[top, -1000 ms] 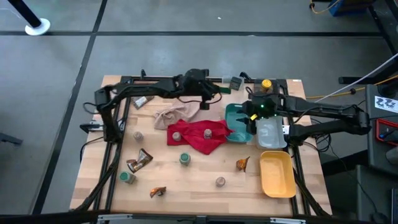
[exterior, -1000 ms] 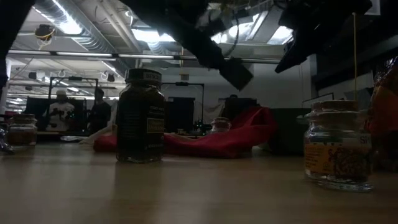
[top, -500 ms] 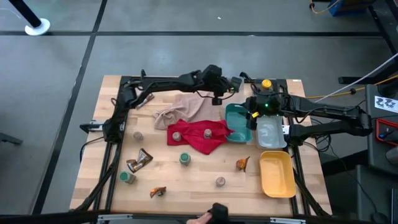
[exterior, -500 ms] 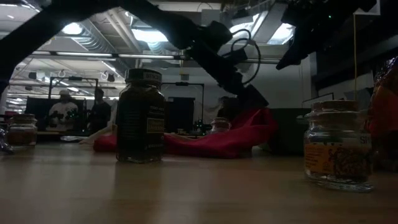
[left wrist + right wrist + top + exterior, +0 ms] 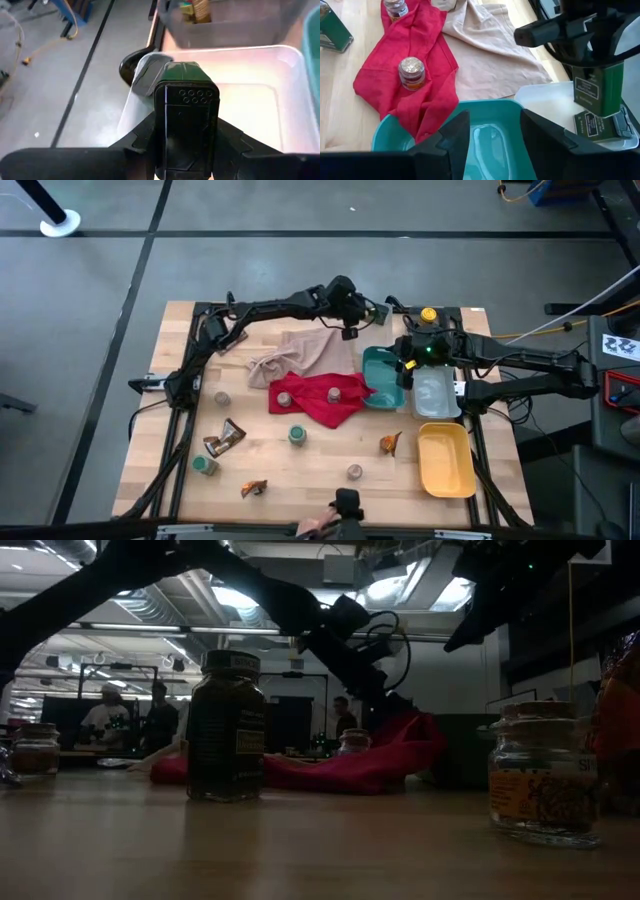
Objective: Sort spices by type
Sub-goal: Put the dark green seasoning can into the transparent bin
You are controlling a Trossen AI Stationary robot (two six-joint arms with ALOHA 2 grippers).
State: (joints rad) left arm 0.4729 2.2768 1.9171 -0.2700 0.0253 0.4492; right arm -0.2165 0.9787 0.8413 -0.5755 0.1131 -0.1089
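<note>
My left fingers (image 5: 600, 60) grip a green spice tin (image 5: 598, 87) above its twin (image 5: 594, 126) in the clear tray (image 5: 240, 95), grouping alike; right fingers (image 5: 492, 132) wait parted, empty.

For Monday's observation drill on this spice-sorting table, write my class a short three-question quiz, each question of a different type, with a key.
1. True or false: the left gripper has its jaws shut on a green tin.
2. How many jars stand on the red cloth? A) none B) two C) five
3. Fill in: the right gripper, jaws open, hangs over the ___ tray.

Key: 1 true; 2 B; 3 teal.
</note>
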